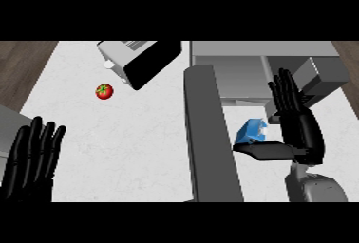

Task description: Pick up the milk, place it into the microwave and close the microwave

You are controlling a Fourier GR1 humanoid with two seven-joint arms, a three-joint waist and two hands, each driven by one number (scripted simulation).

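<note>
White worktop (133, 142): blue milk (251, 131) tilted beside the released right hand (301, 128); left hand (32, 161) rests released at the left edge.

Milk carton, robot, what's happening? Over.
Right hand open beside milk carton. Left hand resting, open. Microwave door open. Nothing blocking.

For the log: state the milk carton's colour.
Blue with a white top, seen in the head view: the milk sits beside the right hand.

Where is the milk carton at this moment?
In the head view, the blue milk carton sits right of centre, just right of the open microwave door, beside the right hand's thumb.
</note>
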